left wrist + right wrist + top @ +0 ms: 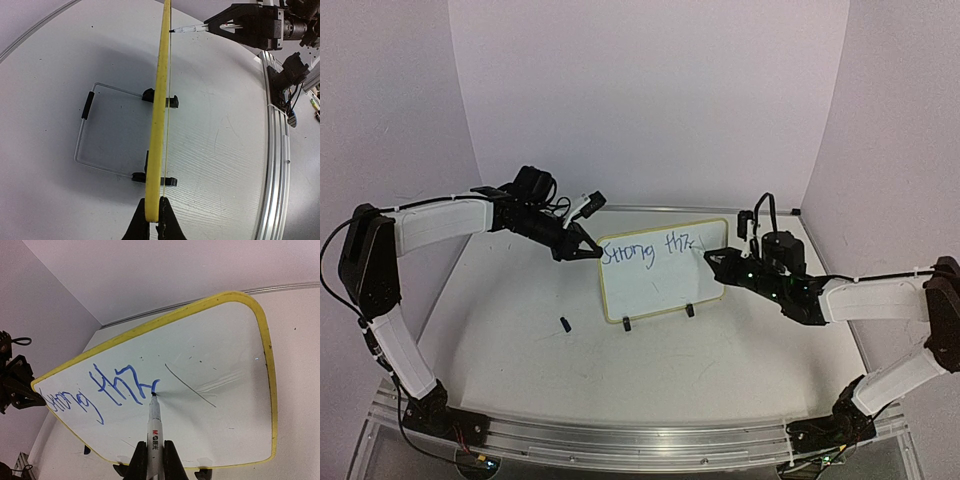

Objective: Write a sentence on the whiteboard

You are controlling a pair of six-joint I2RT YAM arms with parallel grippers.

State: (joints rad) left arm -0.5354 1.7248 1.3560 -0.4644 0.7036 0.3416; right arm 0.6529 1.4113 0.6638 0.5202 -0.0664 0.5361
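Observation:
The whiteboard (pixel 655 285), white with a thin yellow frame, stands tilted on two black clip feet at the table's middle. Blue handwriting runs along its upper part. My left gripper (pixel 592 250) is shut on the board's left edge; the left wrist view shows the yellow frame (pixel 159 125) edge-on between the jaws (pixel 154 220). My right gripper (pixel 712 258) is shut on a white marker (pixel 155 430). The marker's tip touches the whiteboard (pixel 225 340) at the end of the blue writing. The marker (pixel 192 29) also shows in the left wrist view, meeting the board's face.
A small dark marker cap (pixel 565 324) lies on the table left of the board's front. A wire stand (pixel 87 130) sits behind the board. A metal rail (pixel 640 440) runs along the near table edge. Walls close in behind and on both sides.

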